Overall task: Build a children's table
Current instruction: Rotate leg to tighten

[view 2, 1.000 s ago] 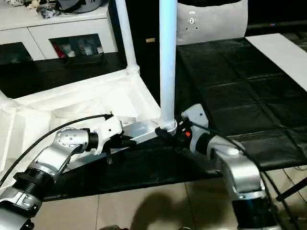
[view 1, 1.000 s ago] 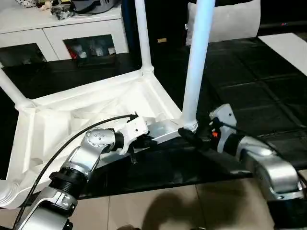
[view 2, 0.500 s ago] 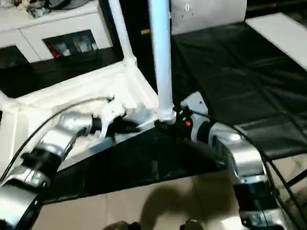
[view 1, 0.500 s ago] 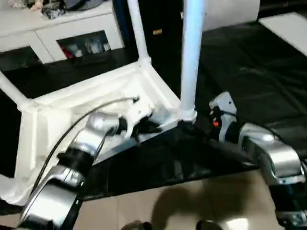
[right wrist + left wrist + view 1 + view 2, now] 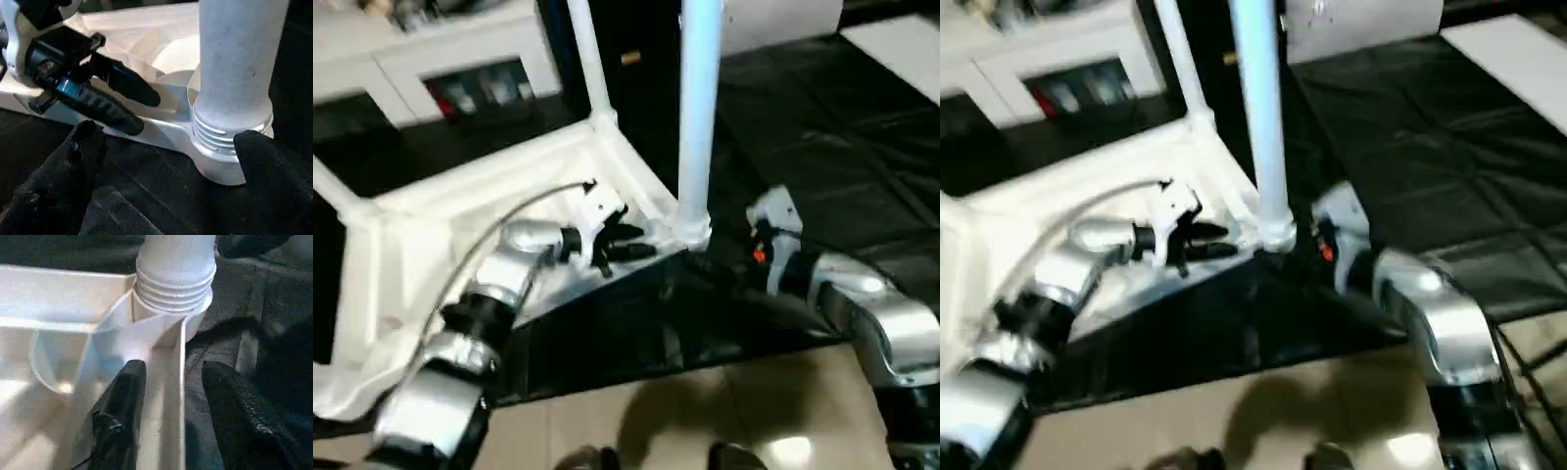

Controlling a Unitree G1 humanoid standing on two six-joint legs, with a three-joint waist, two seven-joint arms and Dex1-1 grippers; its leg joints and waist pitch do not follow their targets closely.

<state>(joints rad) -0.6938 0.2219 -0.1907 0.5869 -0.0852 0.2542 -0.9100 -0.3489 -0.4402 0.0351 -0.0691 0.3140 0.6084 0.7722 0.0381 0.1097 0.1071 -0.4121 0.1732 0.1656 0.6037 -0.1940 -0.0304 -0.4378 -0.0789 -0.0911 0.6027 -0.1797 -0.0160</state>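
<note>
A white cabinet with glass doors (image 5: 460,73) stood at the upper left of the frame, a grey cushion (image 5: 783,20) at the upper right. Black floor mats (image 5: 822,127) covered the right side, beige floor tiles (image 5: 705,411) the bottom.

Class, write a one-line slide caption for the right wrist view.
Open right gripper flanks the threaded base of a white leg in the upturned table top's corner socket; left gripper alongside.

Near leg (image 5: 697,108): upper end cut off by frame. Cabinet (image 5: 431,59) contents: blurred, unidentifiable.
</note>
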